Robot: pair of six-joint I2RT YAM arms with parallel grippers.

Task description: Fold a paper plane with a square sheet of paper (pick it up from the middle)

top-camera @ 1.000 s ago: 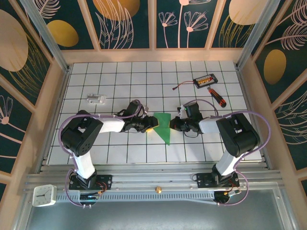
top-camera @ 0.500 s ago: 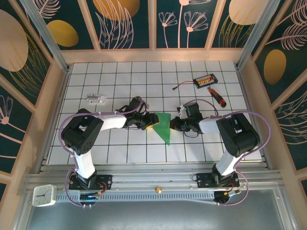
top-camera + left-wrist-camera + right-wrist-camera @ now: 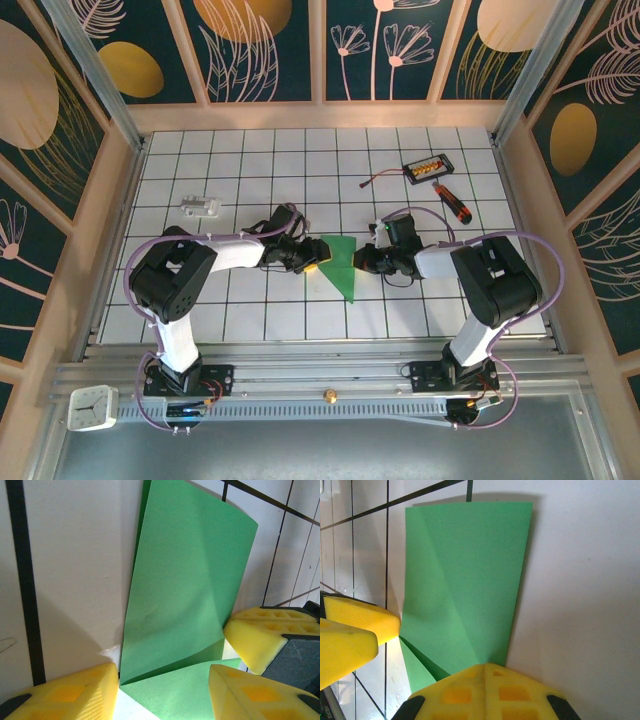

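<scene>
The square sheet of paper [image 3: 340, 268], bright green, lies on the tiled table folded to a pointed wedge with its tip toward me. In the left wrist view one flap of the paper [image 3: 185, 580] stands up off the lower layer. My left gripper [image 3: 313, 258] is at the paper's left edge, open, its yellow pads astride the paper's corner [image 3: 165, 695] without pinching it. My right gripper [image 3: 366, 262] is at the right edge, shut, its joined yellow tips [image 3: 487, 680] resting on the paper's edge [image 3: 470, 570].
A black box with orange parts [image 3: 427, 166] and a black-and-orange screwdriver [image 3: 452, 202] lie at the back right. A small white part [image 3: 199, 207] lies at the back left. Wooden walls ring the tiled table [image 3: 260, 310].
My left arm has shifted slightly toward the back and its gripper sits a little closer to the paper. The paper and the right arm have not visibly moved.
</scene>
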